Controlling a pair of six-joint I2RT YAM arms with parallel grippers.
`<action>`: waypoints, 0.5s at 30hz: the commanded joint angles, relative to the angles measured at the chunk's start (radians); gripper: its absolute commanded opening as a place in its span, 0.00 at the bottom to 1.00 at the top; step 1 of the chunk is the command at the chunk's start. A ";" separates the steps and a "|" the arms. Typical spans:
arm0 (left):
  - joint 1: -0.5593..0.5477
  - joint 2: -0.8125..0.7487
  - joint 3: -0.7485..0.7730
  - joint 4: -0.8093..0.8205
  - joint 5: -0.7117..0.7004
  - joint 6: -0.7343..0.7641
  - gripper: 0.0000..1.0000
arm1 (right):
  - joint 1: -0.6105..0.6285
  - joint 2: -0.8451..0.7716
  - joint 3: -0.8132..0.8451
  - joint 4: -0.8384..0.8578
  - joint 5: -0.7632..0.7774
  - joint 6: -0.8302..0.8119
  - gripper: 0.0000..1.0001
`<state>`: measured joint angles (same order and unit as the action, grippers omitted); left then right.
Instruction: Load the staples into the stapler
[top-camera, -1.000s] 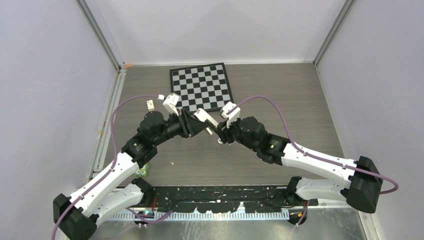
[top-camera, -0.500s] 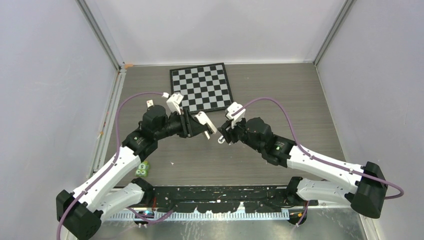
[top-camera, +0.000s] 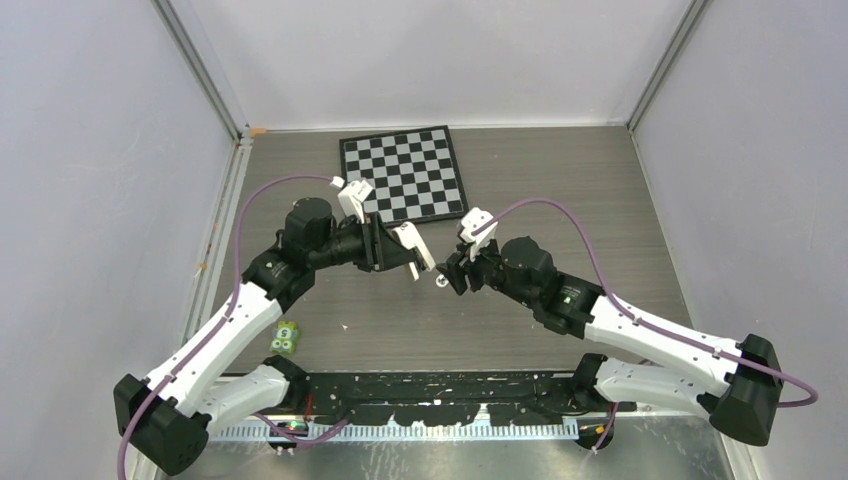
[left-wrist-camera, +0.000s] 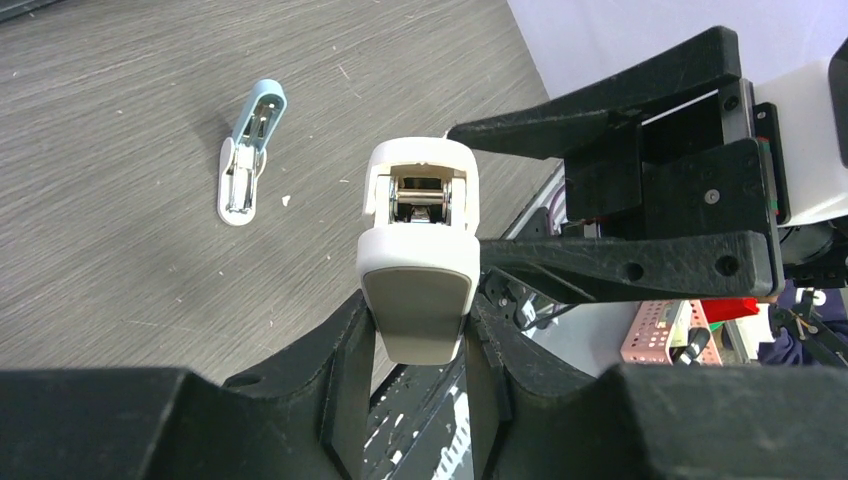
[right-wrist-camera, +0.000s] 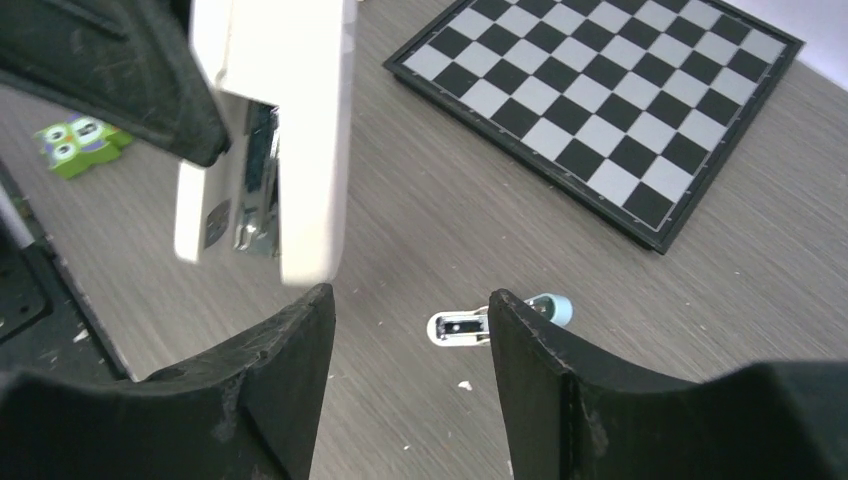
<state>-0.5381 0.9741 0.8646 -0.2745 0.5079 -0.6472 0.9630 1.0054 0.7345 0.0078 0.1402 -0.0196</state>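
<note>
While loading is not yet done: slim white plastic stapler (left-wrist-camera: 418, 255) held up off the grey wood-grain desk (top-camera: 620, 200).
Left fingers (left-wrist-camera: 345, 350) clamped on stapler; right fingers (right-wrist-camera: 290, 340) spread, empty, just beside it. Staples not discernible in any view; insertion and closing judged outstanding.

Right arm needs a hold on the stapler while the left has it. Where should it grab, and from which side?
Probably the free end of the stapler, jaws closing across its two long sides, coming in from the right arm's own side. The left gripper clamps the other end, and the free end sticks out in the air toward the open right gripper.
</note>
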 joint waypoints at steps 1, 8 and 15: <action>0.007 -0.003 0.072 0.006 0.027 0.014 0.00 | -0.001 -0.045 -0.008 -0.037 -0.111 0.015 0.63; 0.007 -0.009 0.068 -0.010 0.052 0.004 0.00 | 0.000 0.026 0.029 -0.012 -0.196 0.015 0.62; 0.007 -0.001 0.073 -0.042 0.076 0.000 0.00 | 0.001 0.091 0.061 0.071 -0.189 0.000 0.56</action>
<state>-0.5346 0.9779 0.8871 -0.3141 0.5400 -0.6479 0.9604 1.0790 0.7334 -0.0128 -0.0288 -0.0132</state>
